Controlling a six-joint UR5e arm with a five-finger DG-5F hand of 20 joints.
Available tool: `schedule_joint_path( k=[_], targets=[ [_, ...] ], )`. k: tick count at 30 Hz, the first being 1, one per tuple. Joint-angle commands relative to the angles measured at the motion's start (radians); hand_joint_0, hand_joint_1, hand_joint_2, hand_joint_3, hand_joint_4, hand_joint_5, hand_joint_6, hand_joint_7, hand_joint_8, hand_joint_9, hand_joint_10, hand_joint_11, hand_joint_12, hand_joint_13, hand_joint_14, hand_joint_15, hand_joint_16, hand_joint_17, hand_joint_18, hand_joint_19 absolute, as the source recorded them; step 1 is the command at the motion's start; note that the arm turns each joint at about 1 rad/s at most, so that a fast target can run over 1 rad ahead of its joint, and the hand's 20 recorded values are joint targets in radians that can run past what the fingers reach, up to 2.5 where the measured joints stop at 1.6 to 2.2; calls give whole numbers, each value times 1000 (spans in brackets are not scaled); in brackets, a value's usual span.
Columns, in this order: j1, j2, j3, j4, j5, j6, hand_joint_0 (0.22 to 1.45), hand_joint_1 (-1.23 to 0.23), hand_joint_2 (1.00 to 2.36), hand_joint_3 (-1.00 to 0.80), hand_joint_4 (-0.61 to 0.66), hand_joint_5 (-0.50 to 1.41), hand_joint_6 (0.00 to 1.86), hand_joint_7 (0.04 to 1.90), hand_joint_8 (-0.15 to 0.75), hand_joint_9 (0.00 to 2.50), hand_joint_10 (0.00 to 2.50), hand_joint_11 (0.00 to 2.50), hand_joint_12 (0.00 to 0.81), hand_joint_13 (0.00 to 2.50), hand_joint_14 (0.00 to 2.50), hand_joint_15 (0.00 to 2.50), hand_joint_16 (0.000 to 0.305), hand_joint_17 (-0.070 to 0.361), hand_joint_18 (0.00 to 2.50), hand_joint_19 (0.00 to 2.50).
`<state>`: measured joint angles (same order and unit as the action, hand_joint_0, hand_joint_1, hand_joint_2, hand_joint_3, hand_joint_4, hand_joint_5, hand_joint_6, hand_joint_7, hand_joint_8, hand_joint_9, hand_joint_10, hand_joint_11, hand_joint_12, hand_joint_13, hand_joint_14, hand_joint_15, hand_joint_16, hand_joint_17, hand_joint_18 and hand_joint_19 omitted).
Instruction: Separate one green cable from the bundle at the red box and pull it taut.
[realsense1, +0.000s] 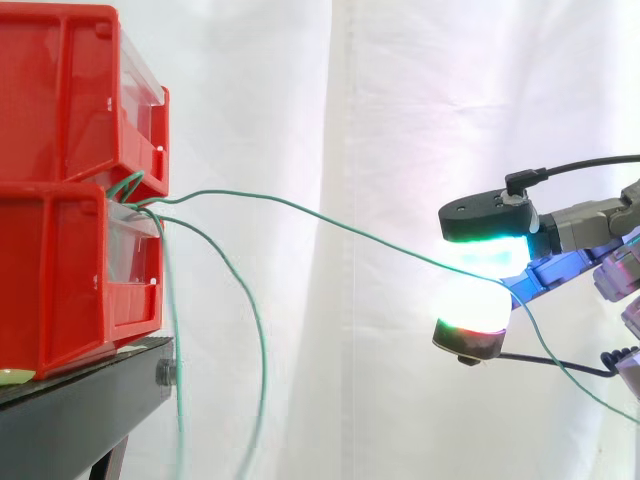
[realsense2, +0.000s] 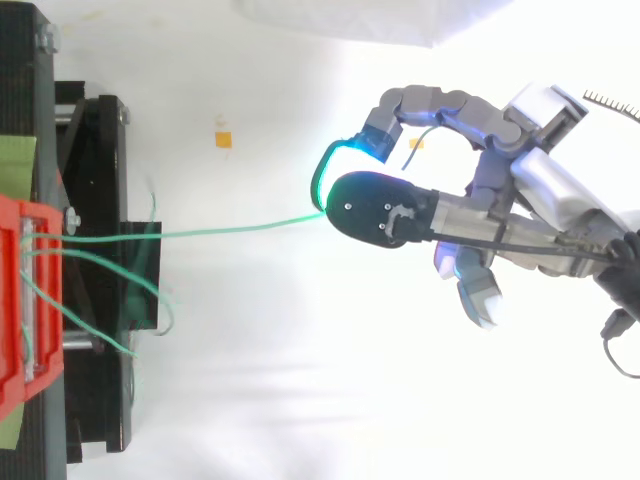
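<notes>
Green cable leaves the gap between the stacked red bins and runs clear of the slack loops, because the hand pinches it between glowing pads well out to the side. It bows slightly, so I judge it not quite taut. From above, it runs nearly straight from the bins to the clamped hand.
</notes>
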<state>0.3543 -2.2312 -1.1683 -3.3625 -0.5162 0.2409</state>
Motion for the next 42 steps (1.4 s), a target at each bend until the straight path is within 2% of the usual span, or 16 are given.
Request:
schedule_joint_path(
  k=[1, 9, 14, 16, 17, 18, 19, 22, 23, 27, 35, 38, 42],
  targets=[
    [0, 1, 1, 0, -1, 1, 725, -821, 1021, -160, 23, 153, 503, 1266, 140, 2401, 24, 653, 431, 2121, 21, 595, 69, 154, 2500, 487],
    [0, 1, -1, 0, -1, 1, 731, -849, 1019, -184, 37, 153, 503, 1262, 145, 2393, 27, 654, 429, 2120, 21, 596, 69, 155, 2500, 494],
    [2, 1, 7, 3, -2, 8, 749, -808, 1019, -229, 60, 150, 503, 1259, 123, 2379, 26, 664, 432, 2113, 20, 604, 68, 152, 2500, 510],
    [2, 1, 25, 3, -28, 46, 755, -793, 1019, -242, 67, 149, 503, 1254, 130, 2373, 25, 671, 431, 2105, 20, 613, 67, 152, 2500, 513],
    [2, 1, 33, 2, -54, 84, 757, -784, 1019, -244, 70, 148, 503, 1258, 132, 2368, 27, 677, 434, 2098, 20, 606, 67, 150, 2500, 514],
    [2, 1, 33, 2, -68, 107, 757, -782, 1020, -240, 67, 148, 503, 1258, 136, 2363, 25, 681, 430, 2096, 23, 610, 66, 150, 2500, 512],
    [3, 1, 35, -2, -111, 175, 758, -779, 1020, -235, 78, 148, 503, 1260, 140, 2359, 25, 678, 437, 2087, 21, 610, 67, 150, 2500, 506],
    [6, -1, 35, -18, -166, 256, 756, -770, 1022, -211, 74, 147, 503, 1262, 141, 2347, 26, 678, 439, 2079, 21, 615, 67, 151, 2500, 512],
    [6, 1, 35, -25, -176, 270, 757, -766, 1022, -209, 80, 148, 503, 1256, 147, 2340, 27, 691, 439, 2079, 20, 615, 67, 150, 2500, 520],
    [5, 1, 35, -40, -196, 281, 758, -763, 1022, -205, 77, 148, 503, 1257, 154, 2334, 25, 692, 446, 2071, 22, 628, 66, 149, 2500, 522],
    [9, -1, 35, -57, -203, 282, 760, -758, 1022, -203, 78, 147, 503, 1261, 151, 2337, 24, 686, 439, 2071, 20, 617, 66, 149, 2500, 522],
    [9, 1, 35, -61, -222, 281, 762, -757, 1021, -209, 82, 147, 503, 1262, 151, 2333, 25, 692, 446, 2069, 20, 633, 67, 151, 2500, 517],
    [9, -1, 35, -78, -219, 279, 763, -753, 1021, -212, 77, 147, 503, 1262, 155, 2330, 27, 696, 443, 2067, 20, 627, 67, 151, 2500, 516]
  ],
)
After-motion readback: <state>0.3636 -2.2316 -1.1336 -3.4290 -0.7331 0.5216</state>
